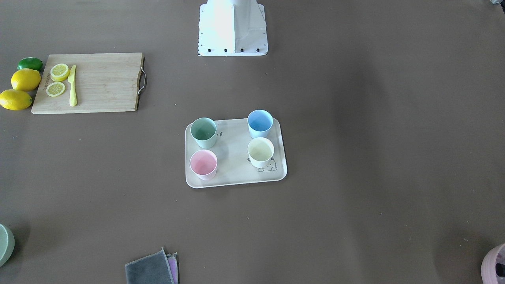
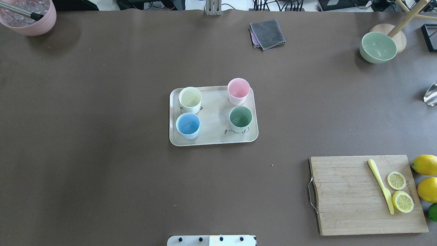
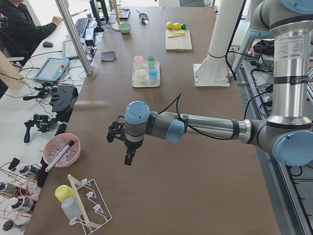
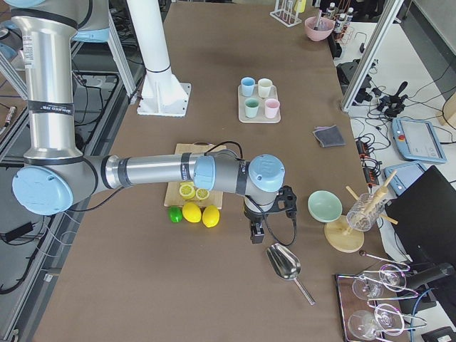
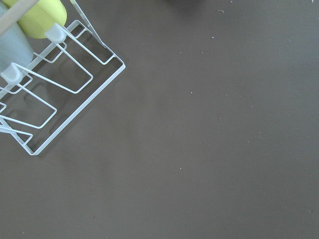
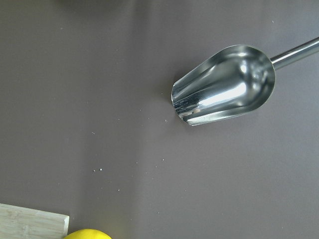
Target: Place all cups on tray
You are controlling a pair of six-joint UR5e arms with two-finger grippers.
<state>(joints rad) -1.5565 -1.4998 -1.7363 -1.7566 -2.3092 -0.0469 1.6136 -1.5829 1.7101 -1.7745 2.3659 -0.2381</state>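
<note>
The cream tray (image 1: 234,159) lies mid-table, also in the overhead view (image 2: 215,114). All four cups stand upright on it: sage green cup (image 1: 203,133), light blue cup (image 1: 260,123), pale yellow cup (image 1: 260,152), pink cup (image 1: 203,164). My left gripper (image 3: 129,159) hangs over bare table far from the tray, near a wire rack. My right gripper (image 4: 256,234) hangs near a metal scoop at the other end. Both show only in side views, so I cannot tell whether they are open or shut. Neither holds a cup.
A wooden cutting board (image 2: 355,198) with lemon slices and a yellow knife (image 2: 380,186), whole lemons (image 2: 425,164) beside it. A grey cloth (image 2: 267,33), green bowl (image 2: 378,46), pink bowl (image 2: 29,15), metal scoop (image 6: 224,84) and wire rack (image 5: 50,94).
</note>
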